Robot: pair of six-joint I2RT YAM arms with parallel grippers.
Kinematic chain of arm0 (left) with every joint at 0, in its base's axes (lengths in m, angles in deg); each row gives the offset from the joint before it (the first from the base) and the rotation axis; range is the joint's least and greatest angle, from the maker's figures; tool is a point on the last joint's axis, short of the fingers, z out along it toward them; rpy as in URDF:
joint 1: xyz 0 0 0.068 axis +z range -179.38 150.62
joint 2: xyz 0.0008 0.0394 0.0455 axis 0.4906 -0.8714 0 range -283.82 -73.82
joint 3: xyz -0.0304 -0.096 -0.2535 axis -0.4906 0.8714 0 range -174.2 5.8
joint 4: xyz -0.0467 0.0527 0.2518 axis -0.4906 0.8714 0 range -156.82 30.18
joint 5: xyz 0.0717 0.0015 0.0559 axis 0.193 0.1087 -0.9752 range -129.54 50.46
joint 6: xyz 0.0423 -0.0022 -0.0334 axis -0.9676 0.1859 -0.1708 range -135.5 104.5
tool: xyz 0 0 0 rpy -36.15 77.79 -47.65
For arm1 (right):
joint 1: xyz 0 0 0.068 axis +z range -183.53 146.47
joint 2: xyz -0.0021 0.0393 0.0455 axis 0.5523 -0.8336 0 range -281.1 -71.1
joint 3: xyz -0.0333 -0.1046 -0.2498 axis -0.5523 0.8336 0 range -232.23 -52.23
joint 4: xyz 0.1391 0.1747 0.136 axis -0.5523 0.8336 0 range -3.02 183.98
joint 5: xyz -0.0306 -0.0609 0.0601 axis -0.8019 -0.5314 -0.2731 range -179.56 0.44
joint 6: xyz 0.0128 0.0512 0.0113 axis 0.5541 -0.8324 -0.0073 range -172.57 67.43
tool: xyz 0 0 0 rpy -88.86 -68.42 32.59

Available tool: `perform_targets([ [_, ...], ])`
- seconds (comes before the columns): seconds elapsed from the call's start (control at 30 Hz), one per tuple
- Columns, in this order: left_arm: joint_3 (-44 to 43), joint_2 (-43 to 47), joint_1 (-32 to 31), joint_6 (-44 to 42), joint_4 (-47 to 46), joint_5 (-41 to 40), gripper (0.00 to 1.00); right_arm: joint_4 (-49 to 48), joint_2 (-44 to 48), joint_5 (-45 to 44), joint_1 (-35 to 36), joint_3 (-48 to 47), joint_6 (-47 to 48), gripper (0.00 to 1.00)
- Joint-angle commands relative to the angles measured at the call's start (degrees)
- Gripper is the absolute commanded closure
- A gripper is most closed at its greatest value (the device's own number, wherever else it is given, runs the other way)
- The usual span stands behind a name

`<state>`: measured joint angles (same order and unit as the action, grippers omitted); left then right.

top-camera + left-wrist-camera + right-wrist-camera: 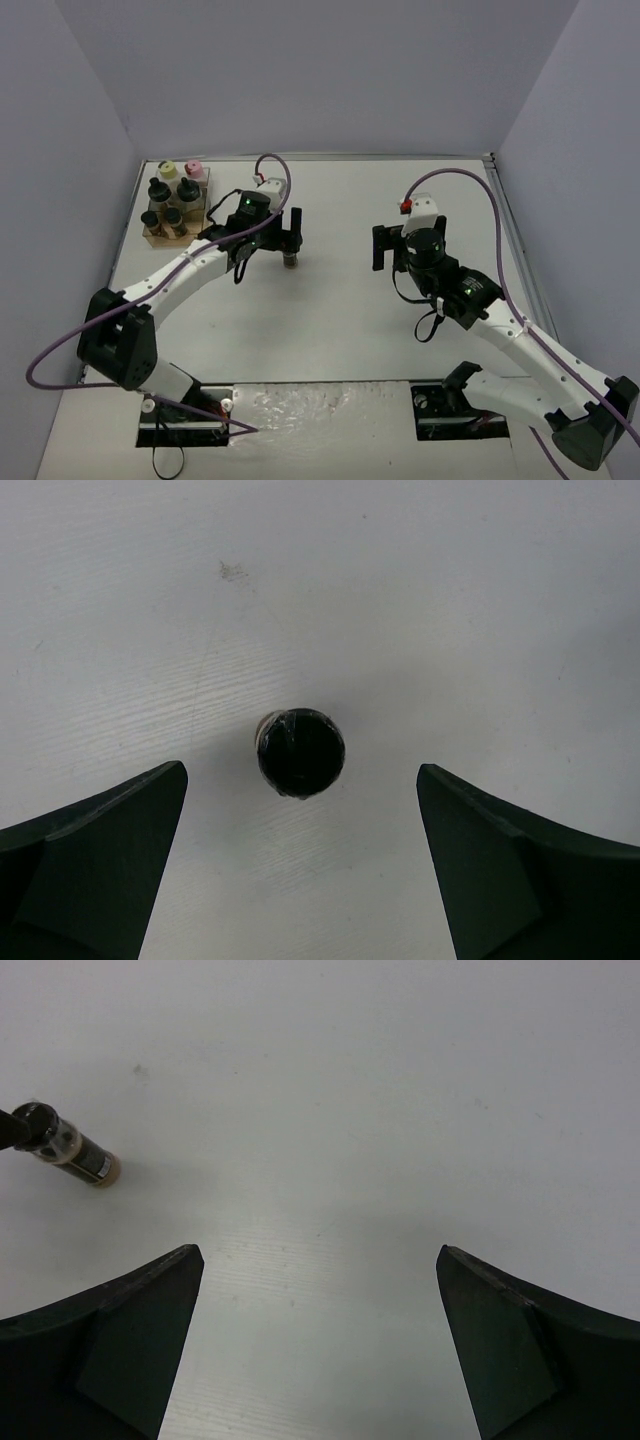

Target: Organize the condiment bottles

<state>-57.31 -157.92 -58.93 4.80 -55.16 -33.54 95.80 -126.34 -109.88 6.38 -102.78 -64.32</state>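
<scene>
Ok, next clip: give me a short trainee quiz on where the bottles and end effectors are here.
1. True or false: the right end effector holds a bottle.
2. Which one hovers, open, over the lone black-capped bottle standing on the table? A) left end effector B) right end effector C) neither
3. Fill in: the yellow-capped bottle and pink-capped bottle sit in the ___ at the table's far left.

Key: 1 false, it is open with nothing between its fingers; 2 A; 3 rack.
</scene>
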Motion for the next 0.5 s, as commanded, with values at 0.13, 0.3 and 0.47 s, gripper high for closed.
perform_targets([
  [0.13, -7.85, -7.04, -3.5, 1.52, 1.46, -12.74, 0.08, -1.89, 3.93, -2.71, -1.29, 3.12, -1.53, 0.0],
  [0.3, -8.57, -10.1, -5.34, 3.1, 2.29, -14.53, 0.16, -1.82, 3.56, -3.5, -1.43, 4.1, -1.6, 0.0],
  [0.47, -8.74, -11.77, -5.73, 3.94, 2.61, -15.82, 0.24, -1.89, 4.14, -3.66, -1.46, 4.44, -1.53, 0.0],
])
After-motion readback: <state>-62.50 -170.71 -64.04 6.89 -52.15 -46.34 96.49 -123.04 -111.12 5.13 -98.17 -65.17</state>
